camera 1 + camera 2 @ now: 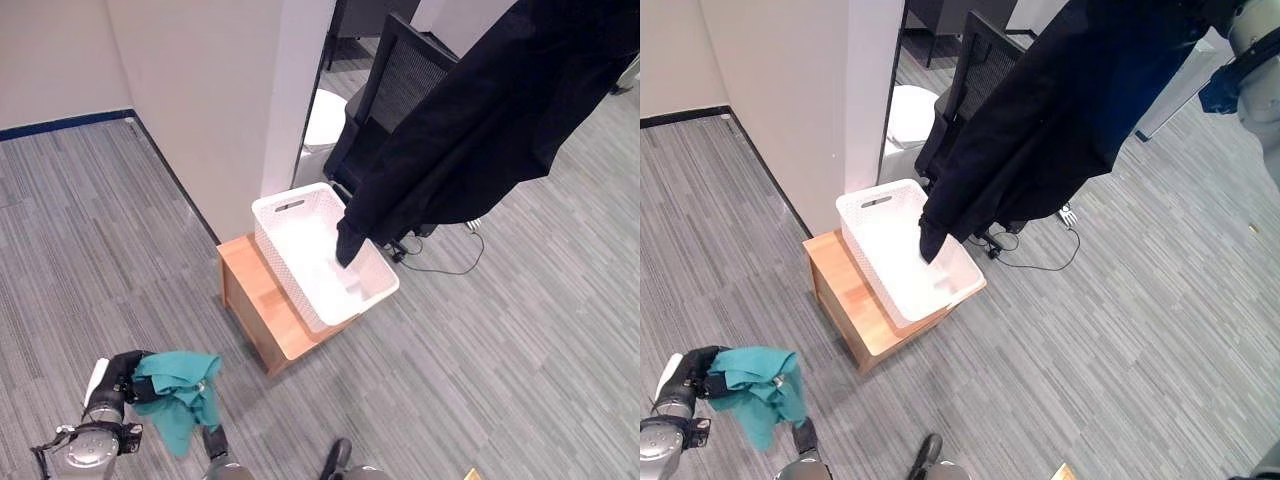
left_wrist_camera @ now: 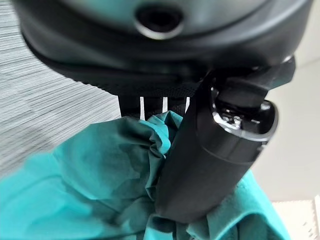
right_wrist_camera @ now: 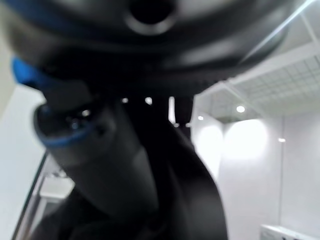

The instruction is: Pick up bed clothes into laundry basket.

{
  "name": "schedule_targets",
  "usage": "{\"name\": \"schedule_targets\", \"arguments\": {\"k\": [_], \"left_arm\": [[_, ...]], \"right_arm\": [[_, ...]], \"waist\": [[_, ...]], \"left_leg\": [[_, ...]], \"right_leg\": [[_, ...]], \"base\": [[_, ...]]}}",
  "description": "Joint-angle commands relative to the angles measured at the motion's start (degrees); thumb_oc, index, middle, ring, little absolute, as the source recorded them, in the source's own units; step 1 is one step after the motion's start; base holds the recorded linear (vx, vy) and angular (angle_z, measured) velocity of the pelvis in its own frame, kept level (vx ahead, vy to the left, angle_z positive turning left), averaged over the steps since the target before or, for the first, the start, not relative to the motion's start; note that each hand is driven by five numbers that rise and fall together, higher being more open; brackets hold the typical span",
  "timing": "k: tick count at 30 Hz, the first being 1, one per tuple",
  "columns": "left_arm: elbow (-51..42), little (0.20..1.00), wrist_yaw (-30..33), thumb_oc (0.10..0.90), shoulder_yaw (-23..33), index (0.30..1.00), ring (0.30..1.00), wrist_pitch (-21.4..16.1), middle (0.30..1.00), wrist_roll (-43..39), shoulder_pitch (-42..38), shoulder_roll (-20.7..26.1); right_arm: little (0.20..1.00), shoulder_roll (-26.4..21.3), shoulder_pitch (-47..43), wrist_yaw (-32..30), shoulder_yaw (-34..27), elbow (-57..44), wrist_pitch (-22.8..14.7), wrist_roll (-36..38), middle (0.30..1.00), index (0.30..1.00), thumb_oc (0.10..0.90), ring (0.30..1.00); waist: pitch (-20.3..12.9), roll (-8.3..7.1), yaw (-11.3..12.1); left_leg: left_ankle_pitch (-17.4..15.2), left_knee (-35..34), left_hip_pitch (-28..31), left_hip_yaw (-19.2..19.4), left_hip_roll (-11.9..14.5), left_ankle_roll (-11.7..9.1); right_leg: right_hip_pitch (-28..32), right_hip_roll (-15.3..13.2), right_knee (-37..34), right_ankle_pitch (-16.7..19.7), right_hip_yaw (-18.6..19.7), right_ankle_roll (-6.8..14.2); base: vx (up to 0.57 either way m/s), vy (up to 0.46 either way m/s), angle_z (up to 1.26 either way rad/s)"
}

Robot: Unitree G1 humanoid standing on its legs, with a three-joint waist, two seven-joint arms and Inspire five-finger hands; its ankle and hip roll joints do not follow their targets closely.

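A teal cloth (image 1: 180, 395) hangs bunched from my left hand (image 1: 125, 375), low at the left over the carpet; in the left wrist view the thumb (image 2: 215, 160) and fingers curl round the teal cloth (image 2: 100, 175). A large black garment (image 1: 480, 130) hangs from high at the upper right, and its lower tip dangles inside the white laundry basket (image 1: 290, 205). In the right wrist view my right hand (image 3: 100, 160) is curled round the dark fabric (image 3: 190, 200). The basket sits tilted on a low wooden stand (image 1: 265, 300).
A white wall corner (image 1: 230, 100) stands just behind the stand. A black office chair (image 1: 400, 70) is behind the basket, partly covered by the garment, with a white round object (image 1: 325, 120) beside it. Grey carpet (image 1: 520, 340) stretches open to the right.
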Motion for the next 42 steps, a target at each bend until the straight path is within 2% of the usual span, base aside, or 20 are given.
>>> {"name": "schedule_targets", "arguments": {"k": [1, 2, 6, 17, 22, 26, 35, 42], "left_arm": [[-4.5, 0.3, -0.7, 0.4, 1.2, 0.3, 0.3, -4.5, 0.3, -1.0, -0.4, 3.4], [-4.7, 0.3, -0.8, 0.4, 1.2, 0.3, 0.3, -4.5, 0.3, -1.0, -0.1, 3.3], [-2.6, 0.3, -1.0, 0.4, -0.1, 0.3, 0.3, -4.4, 0.3, -0.8, -0.7, 2.7], [-3.5, 0.3, -1.4, 0.4, 0.0, 0.3, 0.3, -4.2, 0.3, -1.3, 0.1, 1.5], [-2.9, 0.3, -1.3, 0.4, -0.3, 0.3, 0.3, -3.9, 0.3, -1.3, -0.1, 1.4], [-2.4, 0.3, -1.3, 0.4, -0.6, 0.3, 0.3, -3.8, 0.3, -1.4, -0.1, 0.9], [-0.5, 0.3, -1.6, 0.4, -0.8, 0.3, 0.3, -3.2, 0.3, -1.5, -0.3, 0.5], [-0.6, 0.3, -2.0, 0.4, -1.6, 0.3, 0.3, -3.3, 0.3, -1.8, -0.5, 0.3]], "right_arm": [[0.3, -4.1, -11.5, -5.2, -5.9, 5.1, 2.0, 0.8, 0.3, 0.3, 0.4, 0.3], [0.3, -4.0, -11.6, -5.2, -5.7, 5.2, 2.0, 0.8, 0.3, 0.3, 0.4, 0.3], [0.3, -3.6, -12.5, -4.7, -4.5, 4.8, 2.1, 1.1, 0.3, 0.3, 0.4, 0.3], [0.3, -3.5, -8.3, -5.2, -8.2, 1.8, 2.5, 1.5, 0.3, 0.3, 0.4, 0.3], [0.3, -3.2, -10.4, -4.3, -6.1, 2.2, 3.8, -0.6, 0.3, 0.3, 0.4, 0.3], [0.3, -2.5, -13.1, -4.4, -4.2, 3.4, 4.2, -1.4, 0.3, 0.3, 0.4, 0.3], [0.3, -2.5, -10.8, -3.9, -6.9, 0.6, 4.6, -0.6, 0.3, 0.3, 0.4, 0.3], [0.3, -0.7, -10.4, -2.8, -6.5, 2.3, 4.0, 1.2, 0.3, 0.3, 0.4, 0.3]], "waist": [[-5.4, -3.48, 1.9], [-5.2, -3.66, 1.9], [-6.1, -4.44, 1.5], [-5.0, -4.78, 2.7], [-5.1, -5.11, 2.7], [-5.3, -4.92, 2.3], [-6.2, -4.42, 0.9], [-6.1, -4.06, 1.0]], "left_leg": [[-9.9, 0.5, 7.0, -0.4, 5.1, -5.2], [-9.0, 0.8, 6.6, 0.6, 5.0, -5.0], [-8.8, 0.6, 6.4, 0.3, 5.4, -5.5], [-7.8, 0.5, 4.2, -0.7, 6.6, -6.1], [-7.9, 0.6, 4.2, -0.7, 6.7, -6.2], [-8.0, 0.5, 4.3, -0.7, 6.7, -6.2], [-8.7, 0.6, 6.1, 0.3, 6.7, -6.0], [-8.8, 0.7, 6.7, 0.5, 6.5, -5.9]], "right_leg": [[2.5, 0.7, 0.5, 3.2, 0.4, 2.1], [2.4, 0.4, 0.4, 3.9, -0.6, 1.6], [3.7, 1.4, -1.1, 4.0, -1.6, 1.6], [3.5, 3.1, -1.6, 2.1, -2.5, 0.6], [3.6, 3.4, -1.7, 2.1, -2.4, 0.5], [3.8, 3.3, -1.7, 2.1, -2.2, 0.5], [4.7, 3.3, -1.6, 2.1, -0.7, 0.4], [5.1, 2.9, -1.6, 2.1, -0.9, 0.4]], "base": [[0.17, -0.055, 0.22], [0.16, -0.044, 0.09], [0.08, -0.008, -0.05], [0.02, -0.009, 0.02], [0.0, 0.001, 0.02], [-0.01, 0.03, 0.03], [-0.01, 0.019, -0.04], [-0.01, 0.027, -0.09]]}}
